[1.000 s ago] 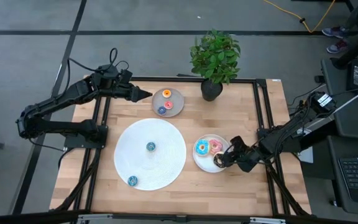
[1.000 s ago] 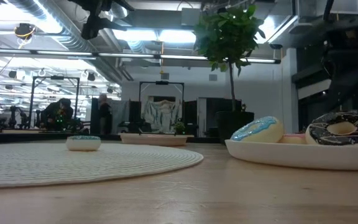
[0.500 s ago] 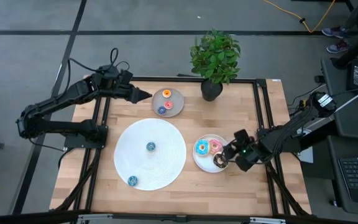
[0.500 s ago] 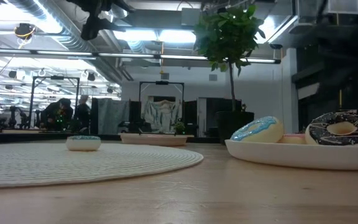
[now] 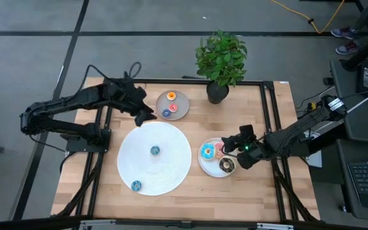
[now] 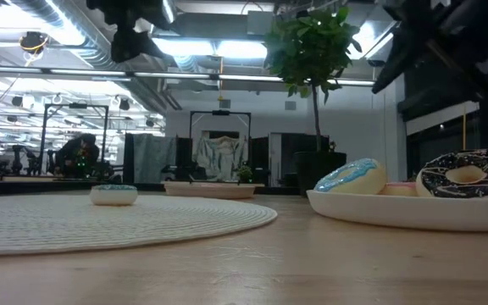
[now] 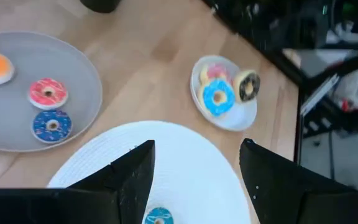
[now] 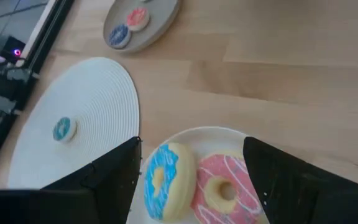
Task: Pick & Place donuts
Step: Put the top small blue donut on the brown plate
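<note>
1. Right gripper (image 5: 235, 144) hovered over the white plate (image 5: 204, 165) at the table's right side, fingers spread wide with nothing between them; in the right wrist view its dark fingers (image 8: 110, 180) framed the plate's donuts
2. White plate held three larger donuts: blue donut (image 5: 207, 152), pink donut (image 5: 220, 150) touching beside it, chocolate donut (image 5: 227, 165) toward the near edge
3. In the low view, blue donut (image 6: 352, 177) and chocolate donut (image 6: 467, 174) sat on the plate's rim (image 6: 396, 212), pink one mostly hidden between them
4. Left gripper (image 5: 144, 117) hung above the gap between the grey plate (image 5: 181, 107) and the large white disc (image 5: 171, 160), fingers wide apart and empty; left wrist view showed the two fingers (image 7: 132, 177) spread over the disc
5. Grey plate at the table's far side carried three tiny donuts: orange donut (image 5: 171, 96), red-pink donut (image 5: 172, 107), dark blue donut (image 5: 166, 114), the last two touching
6. White disc carried two teal donuts: one near its centre (image 5: 154, 151), another (image 5: 136, 185) near its front-left edge
7. Potted plant (image 5: 221, 61) stood at the far edge, just right of the grey plate
8. Low view: a person (image 6: 79, 155) far back in the room behind the table
</note>
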Controlling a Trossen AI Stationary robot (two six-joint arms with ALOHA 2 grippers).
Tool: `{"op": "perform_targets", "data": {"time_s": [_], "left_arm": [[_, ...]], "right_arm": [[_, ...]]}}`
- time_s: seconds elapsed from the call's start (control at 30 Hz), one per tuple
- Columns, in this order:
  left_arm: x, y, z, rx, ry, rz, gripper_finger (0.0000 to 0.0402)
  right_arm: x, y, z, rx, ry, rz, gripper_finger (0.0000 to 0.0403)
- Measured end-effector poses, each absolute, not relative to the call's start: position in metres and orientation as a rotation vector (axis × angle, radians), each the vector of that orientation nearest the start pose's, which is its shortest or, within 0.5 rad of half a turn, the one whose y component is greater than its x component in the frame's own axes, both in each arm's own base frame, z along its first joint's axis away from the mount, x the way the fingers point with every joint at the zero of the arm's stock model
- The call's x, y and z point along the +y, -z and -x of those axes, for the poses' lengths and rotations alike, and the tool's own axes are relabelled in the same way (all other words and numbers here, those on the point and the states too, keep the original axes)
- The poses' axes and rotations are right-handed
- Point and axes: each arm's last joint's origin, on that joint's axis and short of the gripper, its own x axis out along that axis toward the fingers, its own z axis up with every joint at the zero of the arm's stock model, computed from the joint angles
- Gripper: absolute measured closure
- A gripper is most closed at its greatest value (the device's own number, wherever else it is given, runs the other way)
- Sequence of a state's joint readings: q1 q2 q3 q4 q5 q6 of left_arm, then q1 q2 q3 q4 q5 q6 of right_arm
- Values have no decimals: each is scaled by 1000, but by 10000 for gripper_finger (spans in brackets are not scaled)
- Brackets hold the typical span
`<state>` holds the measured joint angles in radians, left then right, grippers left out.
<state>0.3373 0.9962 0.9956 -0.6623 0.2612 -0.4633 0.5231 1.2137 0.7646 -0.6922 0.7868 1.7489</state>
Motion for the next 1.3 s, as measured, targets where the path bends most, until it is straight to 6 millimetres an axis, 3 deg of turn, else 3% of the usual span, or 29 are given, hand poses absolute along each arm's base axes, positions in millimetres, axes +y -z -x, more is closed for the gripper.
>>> {"op": "perform_targets", "data": {"time_s": [0.33,0.7,0.97,1.3], "left_arm": [[46,-274,-211,851,-126,474,176],[24,-212,-232,1119,-153,319,178],[-5,-188,-244,1230,-59,207,178],[-33,-170,-256,1248,19,158,165]], "right_arm": [[82,-220,-197,358,886,-926,120],[82,-221,-197,357,880,-868,120],[82,-221,-197,365,873,-847,120],[82,-221,-198,360,869,-851,120]]}}
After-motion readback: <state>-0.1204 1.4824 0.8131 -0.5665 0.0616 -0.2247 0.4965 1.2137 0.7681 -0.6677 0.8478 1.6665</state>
